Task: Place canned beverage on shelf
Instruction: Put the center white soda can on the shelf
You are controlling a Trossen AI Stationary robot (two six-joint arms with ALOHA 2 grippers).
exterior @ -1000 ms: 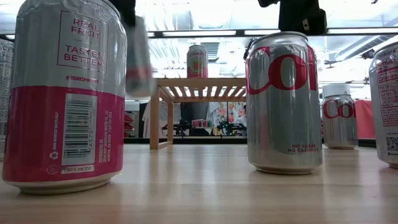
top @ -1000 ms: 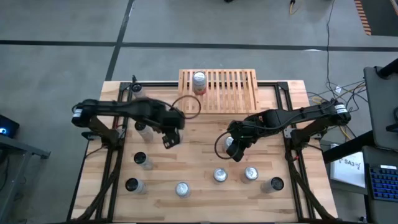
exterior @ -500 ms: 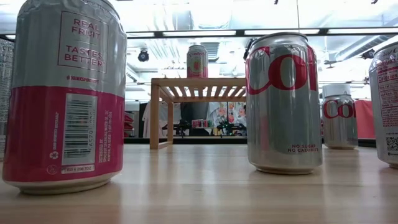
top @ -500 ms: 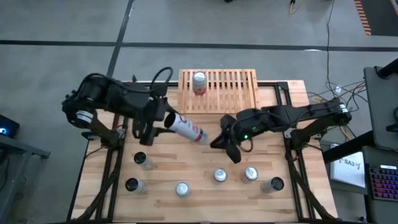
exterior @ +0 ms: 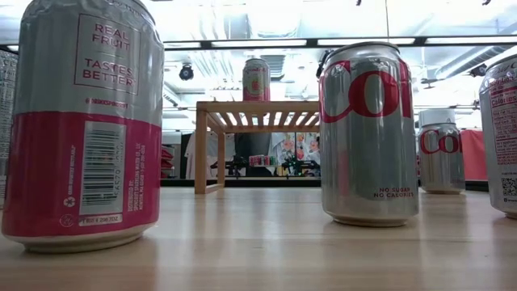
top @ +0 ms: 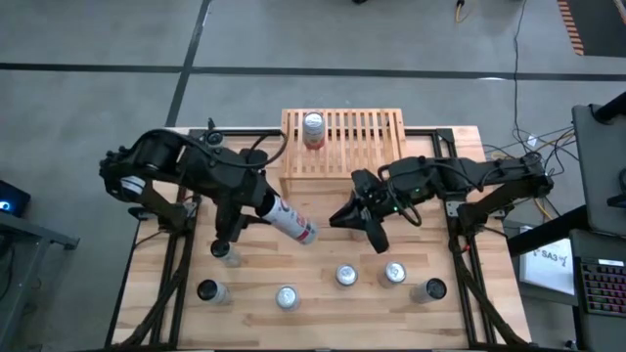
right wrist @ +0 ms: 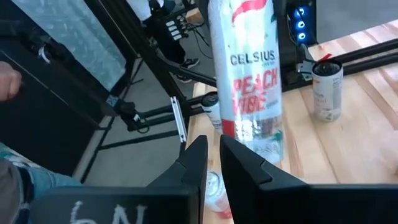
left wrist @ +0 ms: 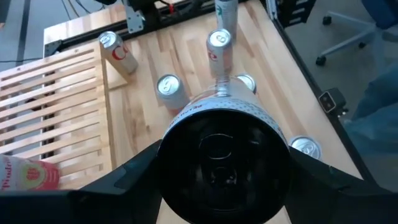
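Carry is the step we judge: the left gripper (top: 262,207) clamps a tilted can (top: 291,219) midair, our right gripper (top: 349,217) hangs pinched empty, and next comes a handover, the right gripper taking the can's far end.

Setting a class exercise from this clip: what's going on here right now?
The left gripper holds a slim can tilted in the air above the table. The right gripper, shut and empty, hangs close to the can's far end. One can already stands on the shelf; several others wait on the table.
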